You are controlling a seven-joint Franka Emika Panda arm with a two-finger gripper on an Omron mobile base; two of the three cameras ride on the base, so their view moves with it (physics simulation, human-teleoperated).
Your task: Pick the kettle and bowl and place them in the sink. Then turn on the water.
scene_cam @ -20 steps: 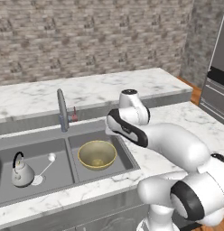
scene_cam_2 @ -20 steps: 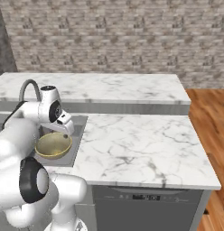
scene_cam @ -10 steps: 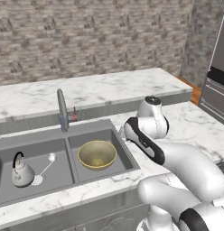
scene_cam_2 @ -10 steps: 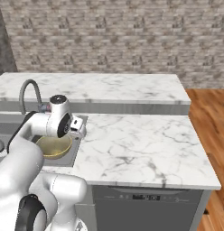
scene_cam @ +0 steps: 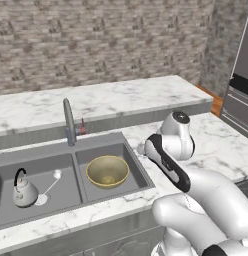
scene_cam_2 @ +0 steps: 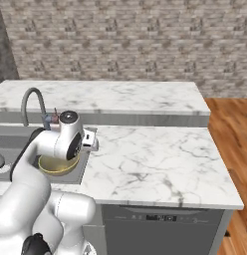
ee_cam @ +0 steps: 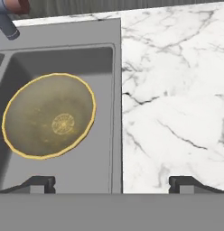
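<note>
The olive-tan bowl (scene_cam: 107, 171) (scene_cam_2: 55, 165) (ee_cam: 48, 115) lies upright in the right basin of the steel sink (scene_cam: 138, 167) (ee_cam: 115, 81). Standing in the left basin is the small pale kettle (scene_cam: 23, 189) with its black arched handle. The curved grey faucet (scene_cam: 69, 120) (scene_cam_2: 31, 99) rises behind the divider; no water falls from its tip, so the water is off. My gripper (ee_cam: 112, 182) (scene_cam_2: 90, 145) hangs open and holds nothing, over the sink's right rim where it meets the marble, with the bowl down to its left.
White marble counter (scene_cam_2: 155, 154) (ee_cam: 177, 90) stretches right of the sink, with a raised ledge (scene_cam: 121, 100) behind. A white long-handled utensil (scene_cam: 50, 184) lies by the kettle. A small red lever (scene_cam: 82, 129) sits by the faucet base. A dark appliance (scene_cam: 241, 100) stands far right.
My arm has swung right, carrying the hand from above the bowl's basin to the sink's right rim. Bowl, kettle and faucet have stayed put.
</note>
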